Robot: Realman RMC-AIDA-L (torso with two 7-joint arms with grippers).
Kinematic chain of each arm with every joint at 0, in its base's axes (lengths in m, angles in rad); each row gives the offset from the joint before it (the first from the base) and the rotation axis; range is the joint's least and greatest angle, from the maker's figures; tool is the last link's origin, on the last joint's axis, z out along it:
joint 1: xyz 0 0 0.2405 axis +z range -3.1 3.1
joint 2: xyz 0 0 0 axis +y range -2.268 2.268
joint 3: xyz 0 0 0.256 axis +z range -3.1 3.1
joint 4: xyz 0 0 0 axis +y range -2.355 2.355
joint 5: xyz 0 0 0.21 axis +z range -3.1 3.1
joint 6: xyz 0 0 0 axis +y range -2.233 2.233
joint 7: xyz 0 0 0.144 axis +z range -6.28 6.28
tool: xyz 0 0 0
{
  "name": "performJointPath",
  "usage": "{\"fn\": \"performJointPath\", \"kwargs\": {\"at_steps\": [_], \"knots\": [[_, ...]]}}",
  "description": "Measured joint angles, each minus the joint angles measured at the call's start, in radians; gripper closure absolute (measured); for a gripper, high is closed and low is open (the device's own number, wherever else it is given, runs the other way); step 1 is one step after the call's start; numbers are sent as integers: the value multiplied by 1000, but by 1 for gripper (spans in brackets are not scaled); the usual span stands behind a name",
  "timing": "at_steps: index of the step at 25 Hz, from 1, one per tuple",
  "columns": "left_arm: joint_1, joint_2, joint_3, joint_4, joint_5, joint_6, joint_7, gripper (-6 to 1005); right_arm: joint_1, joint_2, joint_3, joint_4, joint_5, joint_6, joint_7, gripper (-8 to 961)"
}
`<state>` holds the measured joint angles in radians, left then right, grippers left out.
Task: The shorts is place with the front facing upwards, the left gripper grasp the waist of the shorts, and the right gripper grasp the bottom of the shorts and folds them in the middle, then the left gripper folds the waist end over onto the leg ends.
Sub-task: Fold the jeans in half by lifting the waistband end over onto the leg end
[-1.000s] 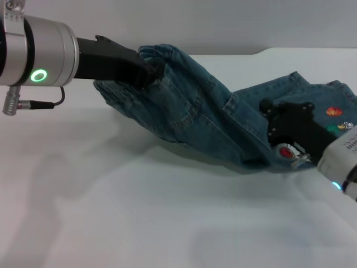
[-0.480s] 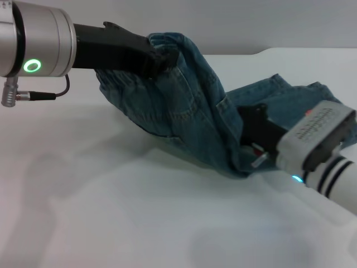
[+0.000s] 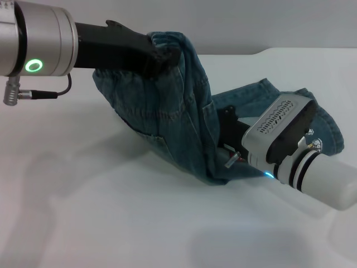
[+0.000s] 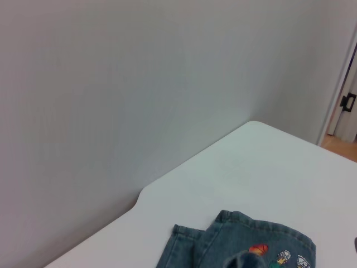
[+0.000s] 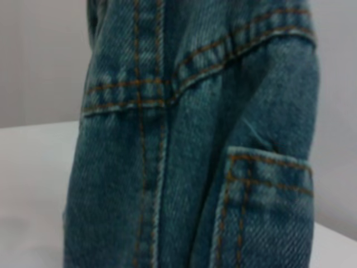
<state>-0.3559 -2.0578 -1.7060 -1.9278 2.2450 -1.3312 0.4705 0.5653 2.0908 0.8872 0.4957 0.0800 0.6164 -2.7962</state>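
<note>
Hanging limp from the left pincer (image 3: 162, 60), which is clamped on the gathered waist (image 3: 120, 84), the shorts (image 3: 178, 120) drape like soft, fairly heavy denim; stitched edges look the surest hold. The right pincer (image 3: 228, 148) reaches low into the cloth near the worktop (image 3: 111, 223), its fingers hidden. Left wrist view: only the far denim edge. Right wrist view: seams and pocket fill the frame.
</note>
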Motion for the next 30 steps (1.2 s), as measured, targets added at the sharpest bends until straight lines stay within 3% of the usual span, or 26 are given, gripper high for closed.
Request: {"fn": "performJointPath", "kwargs": {"at_steps": [3, 10, 13, 19, 30], "knots": [[1, 1, -4, 10, -7, 1, 11, 923, -27, -2, 33, 7, 8, -5, -7, 954], [9, 1, -12, 9, -21, 1, 26, 922, -187, -18, 220, 48, -2, 94, -73, 954], [9, 1, -12, -2, -23, 2, 27, 922, -205, -16, 241, 46, -3, 108, -77, 953], [-1, 1, -12, -8, -47, 18, 31, 921, -163, -4, 179, 25, -1, 90, -69, 953], [-15, -1, -12, -19, -72, 52, 43, 920, 11, 1, 12, 15, 35, -21, 51, 954]]}}
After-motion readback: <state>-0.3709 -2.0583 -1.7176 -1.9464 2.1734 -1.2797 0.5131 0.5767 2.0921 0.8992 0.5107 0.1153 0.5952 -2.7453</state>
